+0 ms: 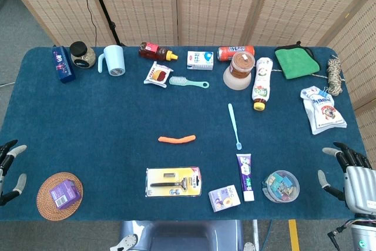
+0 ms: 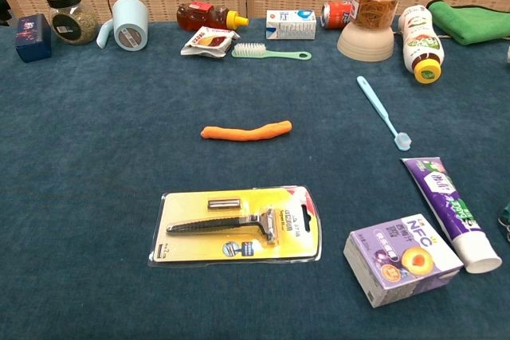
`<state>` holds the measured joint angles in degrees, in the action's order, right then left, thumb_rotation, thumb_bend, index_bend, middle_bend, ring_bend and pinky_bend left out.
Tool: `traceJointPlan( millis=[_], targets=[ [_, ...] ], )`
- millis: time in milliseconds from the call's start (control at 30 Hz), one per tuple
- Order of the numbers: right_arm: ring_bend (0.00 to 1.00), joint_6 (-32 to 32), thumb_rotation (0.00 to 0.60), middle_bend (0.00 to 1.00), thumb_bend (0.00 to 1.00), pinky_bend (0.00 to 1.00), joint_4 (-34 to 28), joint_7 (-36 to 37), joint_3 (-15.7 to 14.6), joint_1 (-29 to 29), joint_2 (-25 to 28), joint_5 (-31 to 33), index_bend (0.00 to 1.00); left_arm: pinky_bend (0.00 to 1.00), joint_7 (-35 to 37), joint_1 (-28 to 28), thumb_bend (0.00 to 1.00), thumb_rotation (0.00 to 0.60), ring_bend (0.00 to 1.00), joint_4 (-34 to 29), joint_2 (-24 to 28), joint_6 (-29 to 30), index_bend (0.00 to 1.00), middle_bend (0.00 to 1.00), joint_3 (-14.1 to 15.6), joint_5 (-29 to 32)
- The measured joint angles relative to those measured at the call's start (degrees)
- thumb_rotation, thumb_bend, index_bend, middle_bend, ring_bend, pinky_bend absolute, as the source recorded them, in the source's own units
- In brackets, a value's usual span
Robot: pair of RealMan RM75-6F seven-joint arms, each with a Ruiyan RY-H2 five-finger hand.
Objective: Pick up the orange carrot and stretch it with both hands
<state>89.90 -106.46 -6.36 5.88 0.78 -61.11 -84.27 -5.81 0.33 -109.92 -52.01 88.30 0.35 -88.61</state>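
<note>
While untouched on the cloth, orange carrot (image 1: 176, 139); left hand (image 1: 8, 171), right hand (image 1: 351, 174) spread, empty.

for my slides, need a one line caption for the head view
Orange carrot lies untouched mid-table while the left hand and right hand wait open at the near corners.
</note>
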Motion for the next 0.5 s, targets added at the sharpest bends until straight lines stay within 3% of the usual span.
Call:
traceJointPlan(
  millis=[400, 500],
  targets=[
    [0.27, -5.89, 0.600, 0.25, 0.40, 0.24, -3.39, 3.16, 2.79, 5.86, 1.88, -1.59, 0.41, 0.12, 0.44, -0.77, 0.42, 0.600, 0.12, -1.59, 2.88, -0.44, 0.20, 0.12, -0.72, 0.29],
    [0.25, -8.16, 0.600, 0.23, 0.40, 0.19, -4.45, 3.75, 3.50, 7.87, 2.18, -1.65, 0.42, 0.12, 0.37, -1.19, 0.42, 0.600, 0.12, -1.82, 3.18, -0.90, 0.20, 0.12, -0.92, 0.59]
  ],
)
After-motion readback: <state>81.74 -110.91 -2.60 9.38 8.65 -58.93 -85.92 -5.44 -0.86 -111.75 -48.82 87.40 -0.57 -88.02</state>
